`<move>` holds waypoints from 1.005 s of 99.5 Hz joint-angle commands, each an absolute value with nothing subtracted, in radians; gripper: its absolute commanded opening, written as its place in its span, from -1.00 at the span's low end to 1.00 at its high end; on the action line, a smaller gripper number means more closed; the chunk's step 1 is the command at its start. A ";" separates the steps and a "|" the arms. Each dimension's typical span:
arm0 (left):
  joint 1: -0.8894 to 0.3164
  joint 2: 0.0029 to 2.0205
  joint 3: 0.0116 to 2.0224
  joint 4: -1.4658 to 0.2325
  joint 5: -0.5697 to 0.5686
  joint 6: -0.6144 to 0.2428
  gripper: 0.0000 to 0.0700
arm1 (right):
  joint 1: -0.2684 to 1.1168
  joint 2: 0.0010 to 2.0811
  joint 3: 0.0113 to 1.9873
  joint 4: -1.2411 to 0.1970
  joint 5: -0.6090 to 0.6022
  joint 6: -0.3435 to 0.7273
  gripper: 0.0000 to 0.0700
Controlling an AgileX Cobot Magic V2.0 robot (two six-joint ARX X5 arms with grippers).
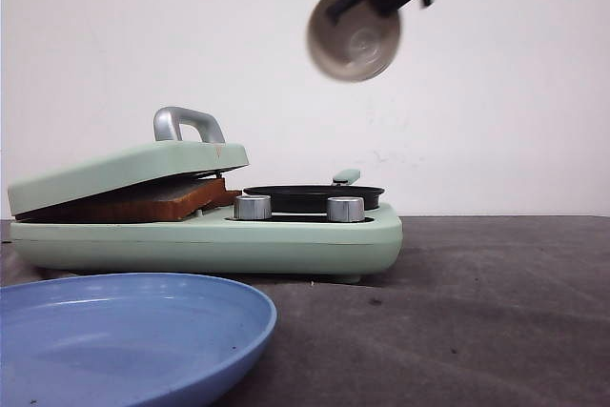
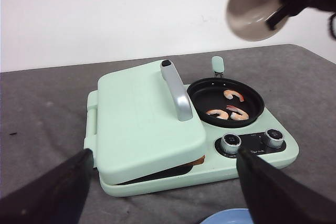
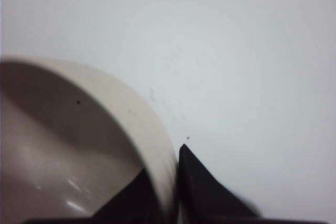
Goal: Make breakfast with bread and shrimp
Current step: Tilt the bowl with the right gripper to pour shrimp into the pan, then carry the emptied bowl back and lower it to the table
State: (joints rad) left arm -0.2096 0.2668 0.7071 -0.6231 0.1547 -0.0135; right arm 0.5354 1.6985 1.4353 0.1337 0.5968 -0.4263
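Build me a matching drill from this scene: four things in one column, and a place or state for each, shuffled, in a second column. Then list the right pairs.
Things:
1. shrimp
2. bread
3. bowl
4. blue plate

Places or states:
A. on the table in front of the green cooker
B. tipped in the air, its rim pinched by the right hand
C. in the small black pan
D. under the cooker's lid, which rests tilted on it

Pairs: 1-C, 2-D, 3-B, 4-A

Open air above black pan [image 2: 226,103]
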 commanded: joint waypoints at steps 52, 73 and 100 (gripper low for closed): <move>-0.210 0.266 0.716 -0.615 0.154 -0.040 0.32 | 0.246 1.486 1.453 -0.545 0.075 0.239 -1.00; -0.210 0.266 0.716 -0.616 0.154 -0.046 0.32 | 0.136 1.502 1.453 -0.675 -0.128 0.263 -1.00; -0.210 0.267 0.716 -0.643 0.154 -0.054 0.32 | 0.042 1.564 1.453 -0.796 -0.267 0.273 -1.00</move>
State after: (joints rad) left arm -0.2096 0.2668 0.7071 -0.6479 0.1547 -0.0441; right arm 0.0525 1.5227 1.4353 -0.7864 -0.2623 0.2565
